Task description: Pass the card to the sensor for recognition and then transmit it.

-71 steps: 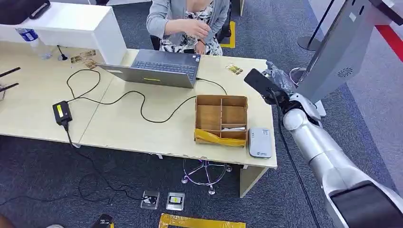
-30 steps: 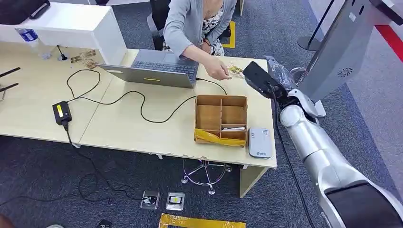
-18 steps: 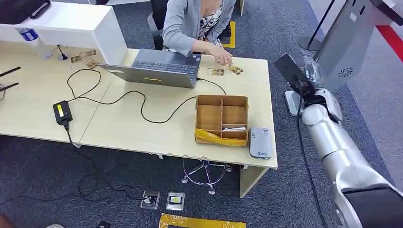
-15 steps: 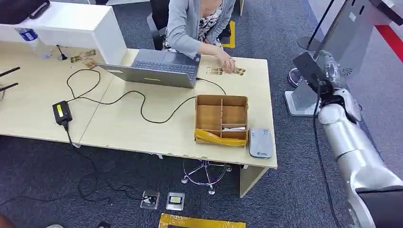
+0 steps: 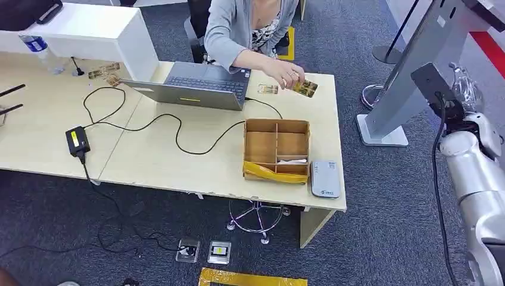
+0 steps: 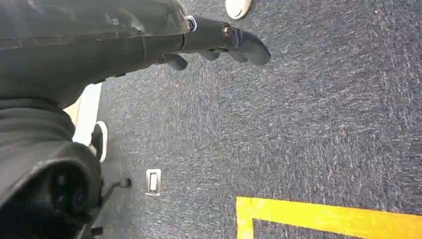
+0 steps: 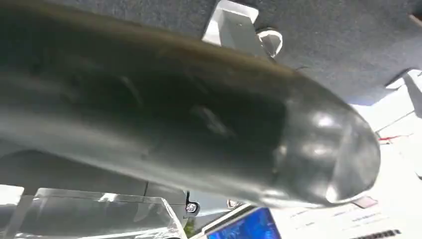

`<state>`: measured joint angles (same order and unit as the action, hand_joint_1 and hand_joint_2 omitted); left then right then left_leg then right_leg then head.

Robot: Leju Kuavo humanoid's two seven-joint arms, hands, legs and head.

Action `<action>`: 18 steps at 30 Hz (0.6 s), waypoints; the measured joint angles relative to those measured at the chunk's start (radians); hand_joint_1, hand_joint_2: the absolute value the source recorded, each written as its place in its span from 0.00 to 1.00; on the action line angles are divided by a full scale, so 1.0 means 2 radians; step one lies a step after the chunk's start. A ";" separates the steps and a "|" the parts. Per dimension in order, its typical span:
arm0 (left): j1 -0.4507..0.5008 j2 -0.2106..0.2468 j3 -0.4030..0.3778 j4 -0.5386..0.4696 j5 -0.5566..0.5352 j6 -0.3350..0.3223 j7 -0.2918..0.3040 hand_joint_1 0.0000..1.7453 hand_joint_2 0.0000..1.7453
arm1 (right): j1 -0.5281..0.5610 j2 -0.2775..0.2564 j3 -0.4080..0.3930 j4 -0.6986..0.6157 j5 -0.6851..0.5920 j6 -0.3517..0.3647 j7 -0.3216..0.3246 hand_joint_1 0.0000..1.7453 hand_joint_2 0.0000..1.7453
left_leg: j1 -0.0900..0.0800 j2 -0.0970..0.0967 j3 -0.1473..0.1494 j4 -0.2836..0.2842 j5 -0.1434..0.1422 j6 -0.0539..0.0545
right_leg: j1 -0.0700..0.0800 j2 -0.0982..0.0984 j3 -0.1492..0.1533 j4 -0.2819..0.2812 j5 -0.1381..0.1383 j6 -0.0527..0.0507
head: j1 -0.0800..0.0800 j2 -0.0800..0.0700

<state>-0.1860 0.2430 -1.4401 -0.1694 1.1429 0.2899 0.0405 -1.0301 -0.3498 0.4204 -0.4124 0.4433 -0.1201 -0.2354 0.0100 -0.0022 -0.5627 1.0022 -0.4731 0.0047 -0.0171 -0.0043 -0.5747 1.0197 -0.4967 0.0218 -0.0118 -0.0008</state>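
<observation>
**Desk:** Where is the card?

**Operator:** I see a gold-brown patterned card (image 5: pixel 306 88), flat and rectangular, pinched in the person's hand (image 5: pixel 287 75) over the far right corner of the pale wood-grain tabletop (image 5: pixel 155 161). A second card (image 5: pixel 268 89) of the same print lies flat on the tabletop just beside it, close to the far edge.

**Desk:** And the sensor?

**Operator:** The card reader (image 5: pixel 325 179) is a smooth grey-white slab with rounded corners. It sits at the near right corner of the tabletop, touching the right side of the wooden box (image 5: pixel 277 149). That box is an open tray split into square compartments, with crinkled yellow tape along its near wall.

**Desk:** What is the right hand doing?

**Operator:** My right hand (image 5: pixel 465 89) is off the tabletop, well to the right of it, up beside the slanted grey metal kiosk panel (image 5: pixel 417 59). It looks wrapped in something clear and glossy. In the right wrist view the thick dark thumb (image 7: pixel 199 114) covers the fingers, so I cannot tell whether it grips anything.

**Desk:** Left hand?

**Operator:** My left hand (image 6: pixel 219 40) hangs over coarse dark blue carpet (image 6: pixel 308 124), dark fingers stretched out and holding nothing.

**Desk:** Anything else on the tabletop?

**Operator:** A grey laptop (image 5: pixel 196 86) at the far edge, and a thin black cable (image 5: pixel 178 134) looping to a boxy black adapter (image 5: pixel 77 141).
</observation>
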 joint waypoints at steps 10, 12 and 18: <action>-0.002 0.003 0.000 0.000 0.004 0.000 -0.001 0.00 0.00 | -0.001 0.023 0.000 0.002 0.007 -0.011 -0.010 0.00 0.00 | 0.000 0.000 0.000 0.000 0.000 0.000 | 0.000 0.000 0.000 0.000 0.000 0.000 | 0.000 0.000; -0.002 0.004 0.000 0.000 0.003 0.000 0.001 0.00 0.00 | -0.001 0.026 0.000 0.002 0.008 -0.013 -0.011 0.00 0.00 | 0.000 0.000 0.000 0.000 0.000 0.000 | 0.000 0.000 0.000 0.000 0.000 0.000 | 0.000 0.000; -0.002 0.004 -0.001 0.000 -0.006 -0.002 0.002 0.00 0.00 | -0.001 0.032 0.000 0.007 0.009 -0.016 -0.013 0.00 0.00 | 0.000 0.000 0.000 0.000 0.000 0.000 | 0.000 0.000 0.000 0.000 0.000 0.000 | 0.000 0.000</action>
<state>-0.1897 0.2514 -1.4424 -0.1690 1.1315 0.2853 0.0435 -1.0323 -0.2861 0.4211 -0.3983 0.4604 -0.1526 -0.2613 0.0099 -0.0032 -0.5629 1.0023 -0.4731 0.0047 -0.0172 -0.0051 -0.5750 1.0195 -0.4967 0.0218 -0.0118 -0.0008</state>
